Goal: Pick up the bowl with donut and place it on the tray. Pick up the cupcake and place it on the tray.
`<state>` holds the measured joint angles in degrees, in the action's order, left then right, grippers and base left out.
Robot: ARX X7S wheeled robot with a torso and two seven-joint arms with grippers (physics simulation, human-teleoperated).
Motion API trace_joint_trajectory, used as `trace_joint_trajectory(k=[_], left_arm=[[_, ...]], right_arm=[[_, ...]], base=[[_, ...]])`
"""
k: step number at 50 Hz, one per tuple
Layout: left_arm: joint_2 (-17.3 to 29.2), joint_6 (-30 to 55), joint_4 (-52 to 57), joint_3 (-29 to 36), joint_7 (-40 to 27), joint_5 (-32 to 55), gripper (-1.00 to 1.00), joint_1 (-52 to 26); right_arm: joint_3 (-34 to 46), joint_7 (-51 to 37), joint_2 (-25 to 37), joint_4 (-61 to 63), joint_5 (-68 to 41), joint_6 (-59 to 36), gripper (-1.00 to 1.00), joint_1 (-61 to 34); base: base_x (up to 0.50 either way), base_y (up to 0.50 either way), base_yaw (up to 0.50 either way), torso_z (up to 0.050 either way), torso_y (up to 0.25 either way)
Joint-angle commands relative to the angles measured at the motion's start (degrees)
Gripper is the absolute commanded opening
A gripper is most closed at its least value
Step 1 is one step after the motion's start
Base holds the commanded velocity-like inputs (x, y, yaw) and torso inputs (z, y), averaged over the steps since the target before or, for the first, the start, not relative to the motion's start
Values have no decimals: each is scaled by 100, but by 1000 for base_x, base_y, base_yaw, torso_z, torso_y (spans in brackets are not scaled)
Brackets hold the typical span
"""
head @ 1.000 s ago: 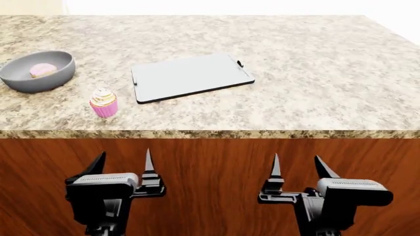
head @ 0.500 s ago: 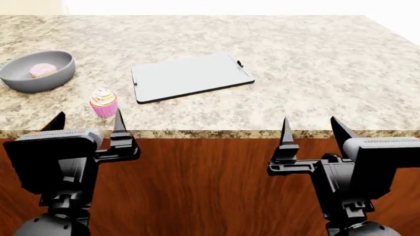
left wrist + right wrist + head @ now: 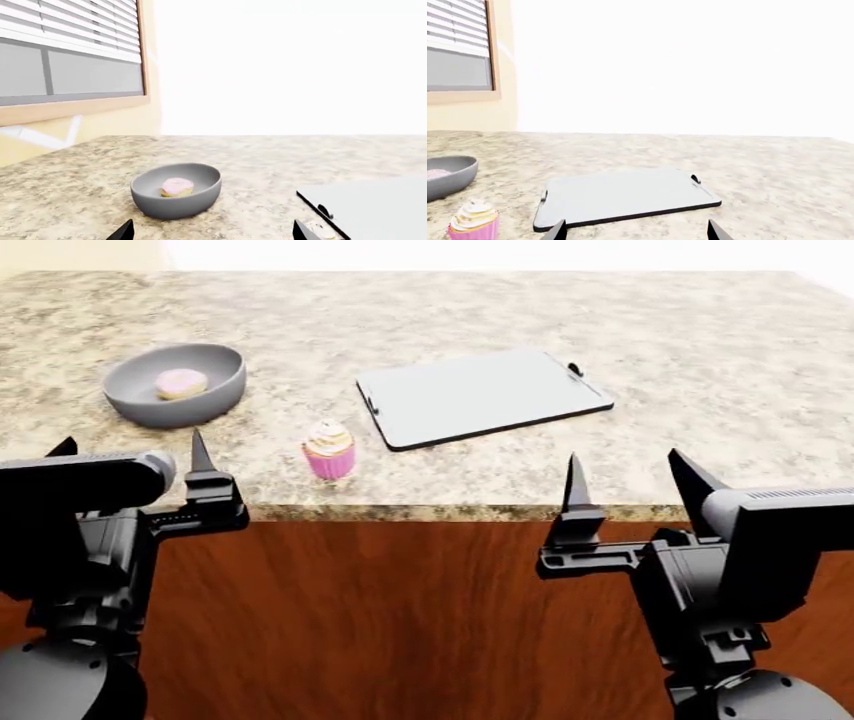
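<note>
End effectors, left (image 3: 130,462) and right (image 3: 630,487), point upward, spread, before counter (image 3: 694,350).

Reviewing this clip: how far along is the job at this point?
Nothing is done yet: the tray holds nothing. The bowl with the donut and the cupcake sit on the counter. Nothing is in hand; the left gripper and right gripper are open at the counter's near edge. Both placements remain.

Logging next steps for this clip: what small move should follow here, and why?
Probably advance the left pincer toward the bowl: both pincers are open and empty, short of the counter edge, and the bowl with its donut sits off the tray.
</note>
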<state>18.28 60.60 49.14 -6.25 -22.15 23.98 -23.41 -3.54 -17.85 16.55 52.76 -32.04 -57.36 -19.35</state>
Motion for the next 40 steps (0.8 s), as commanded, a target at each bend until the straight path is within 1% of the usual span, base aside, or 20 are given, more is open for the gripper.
trace_joint_trajectory(k=[1,11,16,18,20,23,26,28,29,30,33,36,38,40], left_arm=[[98,398,30,96,-121,59,100,-259],[111,466,26,135,-159,93,100,-306],[128,734,88,120,-197,183,100,-459],[108,986,86,91,-218,270,100,-621],[71,1402,140,-3,-245,417,100,-915],[-9,2046,165,-129,-261,643,100,-1414],[-104,2606,211,-206,-291,831,100,-1909],[-173,2910,213,-309,-348,994,100,-2182],[-134,2932,135,-367,-542,1295,100,-2268],[-66,2934,28,-470,-874,1799,100,-2365],[264,2930,-400,-666,-2319,3674,100,-2721],[475,2912,-761,-736,-3215,4850,100,-2964],[663,2902,-1057,-728,-3881,5686,100,-3184],[875,2833,-1480,-605,-4751,6746,100,-3453]], right_arm=[[77,-41,23,42,-162,-175,100,-154],[129,-57,82,6,-198,-183,100,-182],[113,-95,110,39,-291,-314,100,-243],[113,-116,133,82,-386,-472,100,-314],[83,-169,129,175,-579,-773,100,-484],[-106,-286,44,323,-1043,-1387,100,-866],[-433,-472,-112,518,-1754,-2321,100,-1424],[-816,-640,-323,571,-2341,-3010,100,-1804],[-965,-775,-382,562,-2627,-3214,100,-1940],[-1024,-1046,-338,490,-3005,-3246,100,-2031],[-1099,-2045,-146,189,-4244,-3231,100,-2302],[-1038,-3040,42,-172,-5426,-3156,100,-2597],[-730,-4038,348,-525,-6546,-2844,100,-2937],[-183,-4934,778,-813,-7608,-2319,100,-3376]], base=[[0,500,0,0,0],[0,500,0,0,0],[0,500,0,0,0],[0,500,0,0,0],[0,500,0,0,0],[0,0,0,0,0],[0,0,0,0,0],[500,0,0,0,0],[500,0,0,0,0],[500,0,0,0,0],[500,0,0,0,0],[500,0,0,0,0],[500,0,0,0,0],[500,0,0,0,0]])
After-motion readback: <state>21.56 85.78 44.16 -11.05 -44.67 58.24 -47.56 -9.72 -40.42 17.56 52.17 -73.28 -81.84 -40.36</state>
